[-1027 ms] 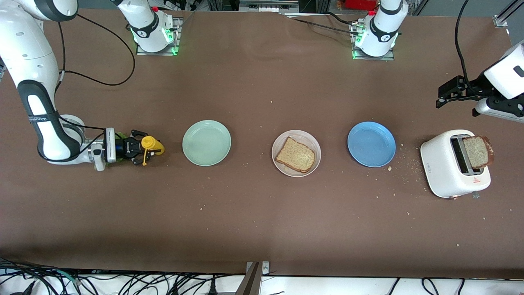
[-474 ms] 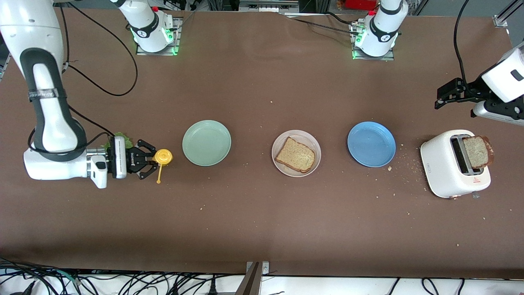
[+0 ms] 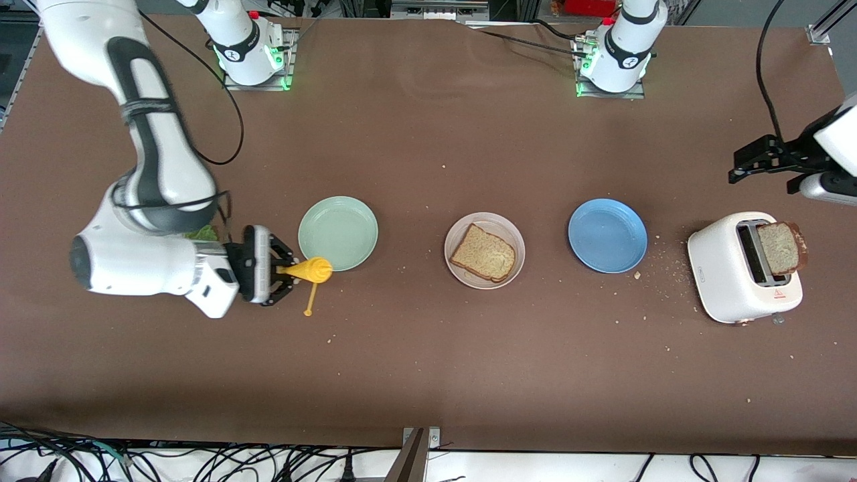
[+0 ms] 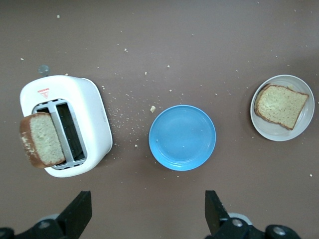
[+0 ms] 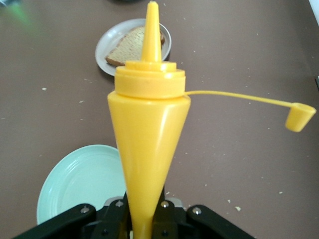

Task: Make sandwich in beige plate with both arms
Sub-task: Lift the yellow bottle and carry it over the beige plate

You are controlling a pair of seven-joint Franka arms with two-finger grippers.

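Observation:
The beige plate lies mid-table with one slice of brown toast on it. My right gripper is shut on a yellow squeeze bottle. The bottle is held tilted, its nozzle over the rim of the mint-green plate, its cap dangling on a strap. A green lettuce leaf peeks out under the right arm. My left gripper hangs open and empty over bare table beside the toaster.
A second toast slice sticks out of the white toaster at the left arm's end. A blue plate lies between the toaster and the beige plate. Crumbs are scattered around the toaster.
The right arm has lifted the yellow bottle and carried it toward the mint-green plate, tipping it partway over. The left gripper has drifted slightly toward its end of the table.

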